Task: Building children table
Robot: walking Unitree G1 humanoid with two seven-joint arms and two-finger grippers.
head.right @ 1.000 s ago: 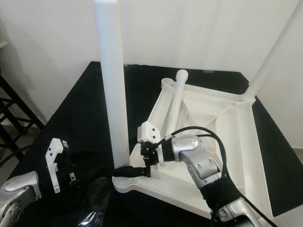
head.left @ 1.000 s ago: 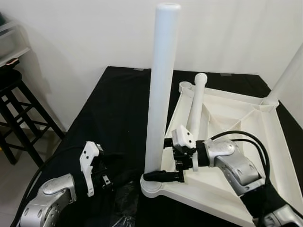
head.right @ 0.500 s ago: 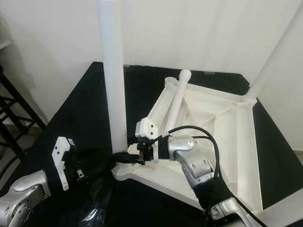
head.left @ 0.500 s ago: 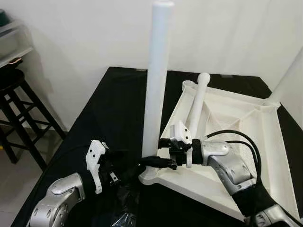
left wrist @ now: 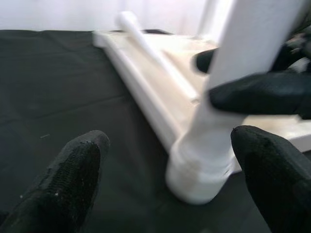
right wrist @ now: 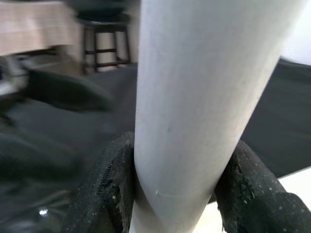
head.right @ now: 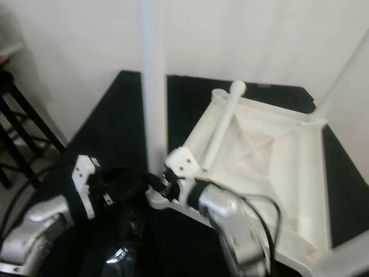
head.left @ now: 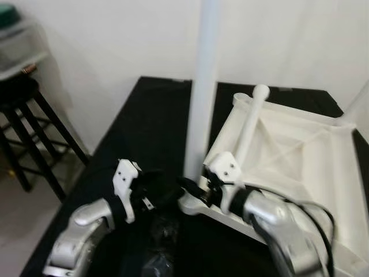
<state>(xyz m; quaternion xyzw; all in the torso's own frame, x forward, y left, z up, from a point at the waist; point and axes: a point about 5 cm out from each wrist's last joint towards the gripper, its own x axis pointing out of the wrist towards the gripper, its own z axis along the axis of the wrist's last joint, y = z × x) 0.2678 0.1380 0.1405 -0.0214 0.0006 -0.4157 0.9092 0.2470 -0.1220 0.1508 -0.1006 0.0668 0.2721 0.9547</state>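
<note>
The white table top [head.left: 288,150] lies upside down on a black cloth. A white leg [head.left: 202,86] stands upright in its near-left corner socket [left wrist: 197,177]. My right gripper [right wrist: 177,184] is shut on the base of this leg [right wrist: 194,97], one black finger on each side. My left gripper [left wrist: 172,160] is open, just left of that corner, with the socket between its spread fingertips [left wrist: 80,160] but not touching. A second loose leg [head.left: 251,124] lies inside the table top. Another leg [head.left: 357,101] stands at the far-right corner.
A dark wooden stool [head.left: 23,109] stands left of the cloth-covered surface. Crumpled clear plastic wrap [head.left: 158,254] lies on the cloth near the front edge. A white wall runs close behind.
The camera has shifted a little to the left and the picture is blurred. My left gripper has come right, up to the corner socket. My right gripper stays shut on the leg's base.
</note>
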